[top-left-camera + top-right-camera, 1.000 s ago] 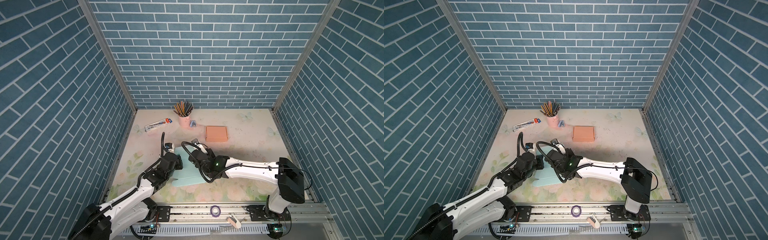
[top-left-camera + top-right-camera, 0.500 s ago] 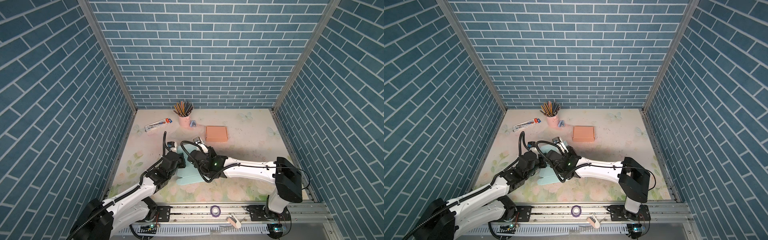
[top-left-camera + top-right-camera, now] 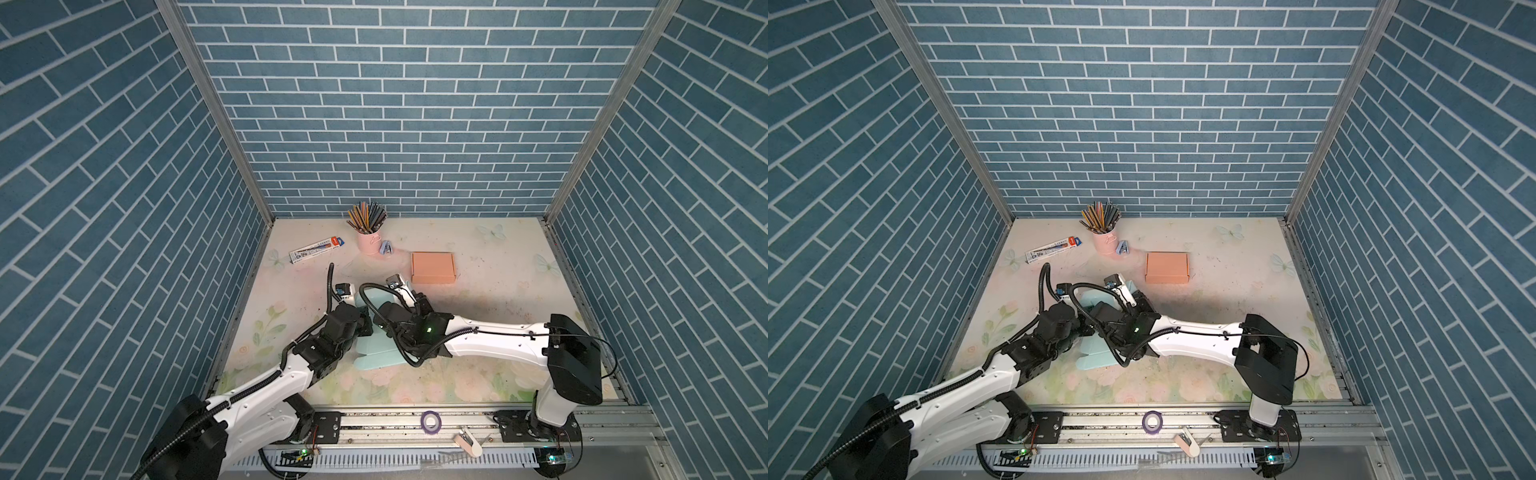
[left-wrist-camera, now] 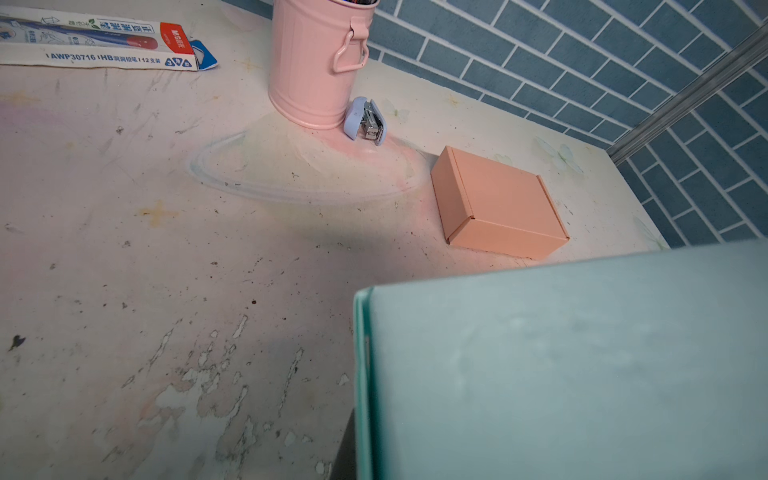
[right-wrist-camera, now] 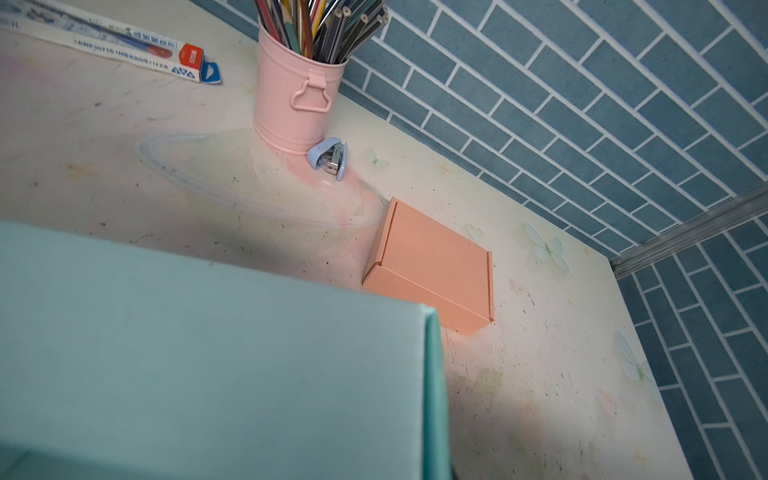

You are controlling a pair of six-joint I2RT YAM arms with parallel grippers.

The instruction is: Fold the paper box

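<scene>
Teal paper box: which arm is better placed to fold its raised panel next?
Probably right. The right arm reaches over the middle of the teal paper box, whose raised panel fills much of its wrist view; the left arm sits at the left edge.

Both top views: we look steeply down from high above the near rail (image 3: 374, 419), facing the back wall (image 3: 395, 124). Far off, with the whole table (image 3: 498, 291) in frame. The two overlap almost wholly; the pencil cup (image 3: 368, 243) sits upper centre in each, only slightly shifted sideways.

Left wrist: low over the table, close, facing the far right corner. The teal paper box (image 4: 561, 365) is very near and fills the lower right of the frame.

Right wrist: much the same height and heading; the teal paper box (image 5: 208, 353) fills the lower left.

Both wrist views share the cup, the stapler (image 4: 365, 120), the orange box (image 5: 432, 266) and the pencil carton (image 4: 95, 41).
</scene>
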